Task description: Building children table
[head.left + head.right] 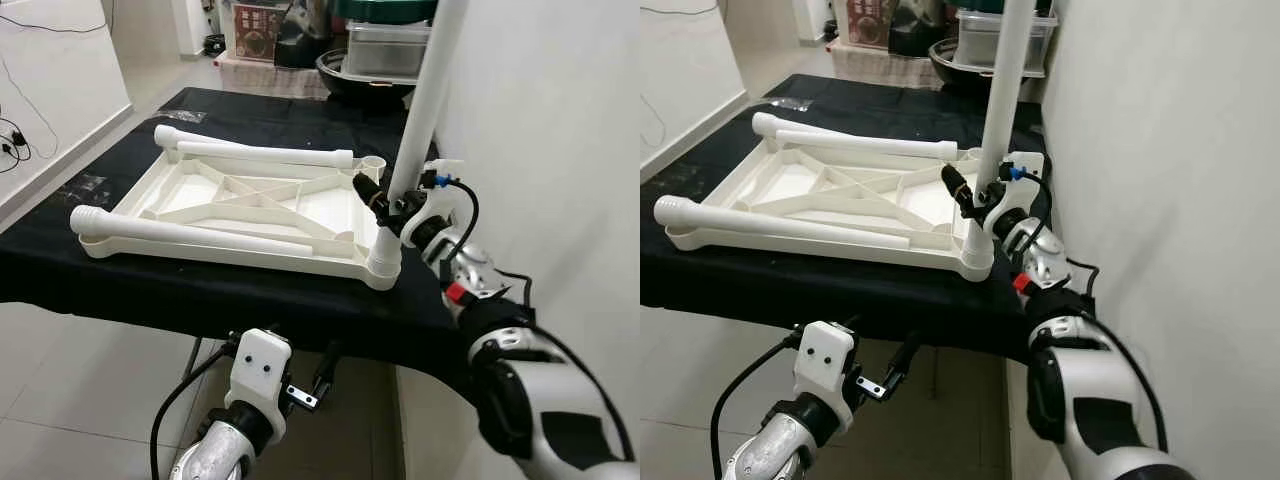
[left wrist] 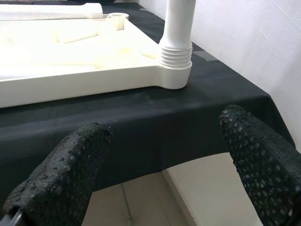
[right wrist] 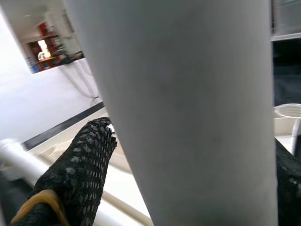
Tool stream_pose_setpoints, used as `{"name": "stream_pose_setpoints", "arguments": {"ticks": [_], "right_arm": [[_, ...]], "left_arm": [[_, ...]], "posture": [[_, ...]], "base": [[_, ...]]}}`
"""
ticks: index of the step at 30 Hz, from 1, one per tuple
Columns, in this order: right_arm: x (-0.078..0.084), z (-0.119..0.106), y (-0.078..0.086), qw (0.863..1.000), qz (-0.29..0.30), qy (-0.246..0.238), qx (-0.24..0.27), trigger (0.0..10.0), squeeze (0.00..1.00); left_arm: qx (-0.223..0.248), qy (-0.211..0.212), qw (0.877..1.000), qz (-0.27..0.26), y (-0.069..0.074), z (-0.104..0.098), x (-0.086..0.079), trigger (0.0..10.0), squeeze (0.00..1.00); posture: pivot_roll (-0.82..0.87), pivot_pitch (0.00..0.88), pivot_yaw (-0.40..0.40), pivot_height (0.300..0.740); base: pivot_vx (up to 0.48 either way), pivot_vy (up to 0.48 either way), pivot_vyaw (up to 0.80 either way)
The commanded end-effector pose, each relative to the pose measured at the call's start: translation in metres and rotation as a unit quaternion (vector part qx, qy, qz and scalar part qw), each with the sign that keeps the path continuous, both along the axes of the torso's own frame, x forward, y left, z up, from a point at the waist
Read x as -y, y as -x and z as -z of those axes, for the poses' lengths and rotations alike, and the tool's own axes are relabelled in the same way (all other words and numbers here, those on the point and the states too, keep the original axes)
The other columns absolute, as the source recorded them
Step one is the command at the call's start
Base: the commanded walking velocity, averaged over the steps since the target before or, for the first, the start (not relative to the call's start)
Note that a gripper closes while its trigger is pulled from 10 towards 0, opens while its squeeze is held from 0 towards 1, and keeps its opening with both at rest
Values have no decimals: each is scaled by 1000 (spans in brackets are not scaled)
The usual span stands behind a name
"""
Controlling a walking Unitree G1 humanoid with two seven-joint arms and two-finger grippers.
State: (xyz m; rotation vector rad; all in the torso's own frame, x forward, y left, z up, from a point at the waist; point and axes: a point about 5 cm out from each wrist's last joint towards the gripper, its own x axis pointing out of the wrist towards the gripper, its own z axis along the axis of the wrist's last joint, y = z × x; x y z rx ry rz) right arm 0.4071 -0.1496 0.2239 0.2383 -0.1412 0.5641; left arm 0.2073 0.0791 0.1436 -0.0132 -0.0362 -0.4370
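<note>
Both eye views look forward and down from the head at the upturned tabletop [image 1: 240, 205] on black cloth. The left wrist camera peers from just beyond the cloth's edge toward the upright leg [image 2: 176, 28]. The right wrist camera sits pressed close against that same leg.

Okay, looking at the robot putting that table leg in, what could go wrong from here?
1. The right claw grips the upright leg low down, just above the corner socket; the long length above may lever sideways and bind the thread.
2. That socket sits near the black table's edge, so a push might slide the white tabletop off.
3. The left claw is held open in front of the edge, not bracing anything.
</note>
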Motion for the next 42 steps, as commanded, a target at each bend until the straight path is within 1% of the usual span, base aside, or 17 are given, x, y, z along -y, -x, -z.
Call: {"name": "stream_pose_setpoints", "arguments": {"ticks": [1, 8, 9, 11, 12, 20, 23, 25, 28, 30, 31, 32, 33, 34, 36, 39, 42], "right_arm": [[-16, -1, 0, 999, -45, 13, -3, 10000, 0], [-25, -1, 0, 997, -73, 8, -10, 10000, 0], [-27, -2, -1, 998, -67, 6, -10, 5216, 0], [-27, -3, -2, 998, -63, 4, -10, 5216, 0], [-27, -4, -2, 998, -55, 2, -7, 0, 0], [-24, -6, -6, 1000, 1, -9, -10, 0, 0], [-17, -1, -8, 997, 77, 24, -20, 0, 0], [-6, 8, -10, 981, 179, 54, -41, 0, 0], [-2, 12, -10, 971, 226, 56, -52, 0, 0], [5, 16, -8, 941, 327, 58, -66, 0, 0], [5, 16, -8, 941, 327, 58, -66, 0, 0], [7, 18, -6, 911, 401, 53, -81, 0, 0], [7, 18, -6, 911, 401, 53, -81, 0, 0], [3, 16, -3, 889, 447, 42, -86, 0, 0], [3, 16, -3, 889, 447, 42, -86, 0, 0], [-9, 13, 0, 865, 491, 9, -101, 0, 0], [-16, 13, 1, 858, 501, -8, -110, 0, 0]], "left_arm": [[-11, -7, 1000, -3, 1, 5, 1, 10000, 0], [-13, -6, 1000, -2, 2, 5, 0, 10000, 0], [-13, -7, 1000, -2, 3, 5, 0, 10000, 0], [-13, -7, 1000, -2, 3, 5, 0, 10000, 0], [-13, -7, 1000, -2, 3, 5, 1, 10000, 0], [-16, -7, 1000, -1, 4, 7, 2, 10000, 0], [-16, -7, 1000, 0, 4, 8, 2, 10000, 0], [-17, -8, 1000, 2, 3, 8, 2, 10000, 0], [-17, -8, 1000, 3, 3, 8, 2, 10000, 0], [-17, -9, 1000, 5, 3, 8, 2, 10000, 0], [-17, -9, 1000, 5, 3, 8, 2, 10000, 0], [-16, -9, 1000, 6, 2, 8, 1, 10000, 0], [-16, -9, 1000, 6, 2, 8, 1, 10000, 0], [-16, -10, 1000, 6, 2, 8, 1, 10000, 0], [-16, -10, 1000, 6, 2, 8, 1, 10000, 0], [-16, -11, 1000, 4, 2, 8, 1, 10000, 0], [-16, -12, 1000, 4, 2, 8, 1, 10000, 0]], "posture": [[82, 78, -97, 740], [86, 70, -99, 740], [86, 70, -99, 740], [86, 70, -99, 740], [90, 66, -101, 740], [84, 55, -99, 740], [82, 49, -96, 740], [77, 47, -92, 740], [74, 47, -91, 740], [72, 55, -89, 740], [72, 55, -89, 740], [69, 57, -88, 740], [69, 57, -88, 740], [69, 59, -90, 740], [69, 59, -90, 740], [70, 63, -91, 740], [70, 63, -91, 740]], "base": [[0, 0, 0], [0, 0, 0], [0, 0, 0], [0, 0, 0], [0, 0, 0], [0, 0, 0], [0, 0, 0], [0, 0, 0], [0, 0, 0], [0, 0, 0], [0, 0, 0], [0, 0, 0], [0, 0, 0], [0, 0, 0], [0, 0, 0], [0, 0, 0], [0, 0, 0]]}}
